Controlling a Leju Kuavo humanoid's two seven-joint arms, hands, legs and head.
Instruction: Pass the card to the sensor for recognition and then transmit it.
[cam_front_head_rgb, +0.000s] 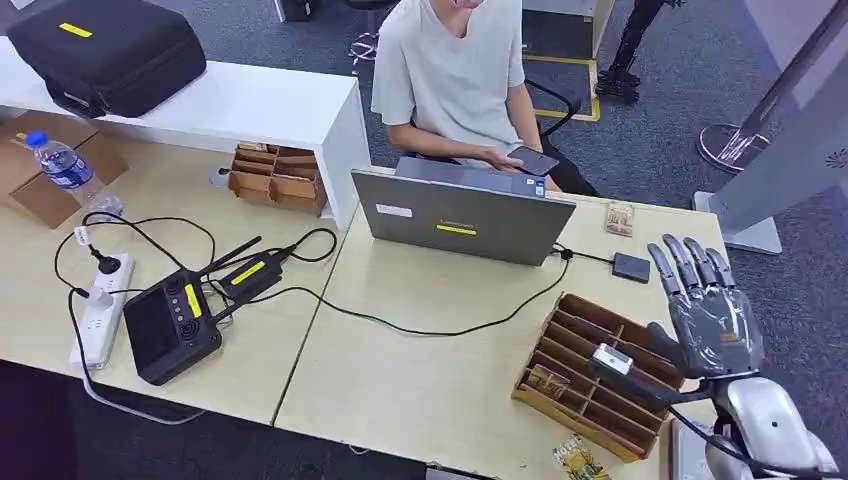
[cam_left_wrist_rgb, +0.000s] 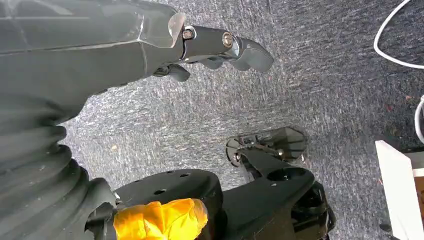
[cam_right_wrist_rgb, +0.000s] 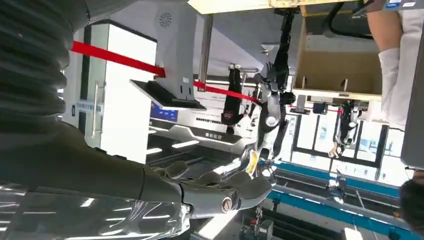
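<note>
Our right hand hovers with fingers spread and empty over the wooden divided tray at the table's near right corner, likely poised to pick a card lying in a front slot. The small dark sensor waits just beyond the tray. Our left hand hangs over carpet, holding nothing

From here little writing can be made out. The yellow stickers on the black case, the laptop lid and the controller look blank or too small to read
</note>
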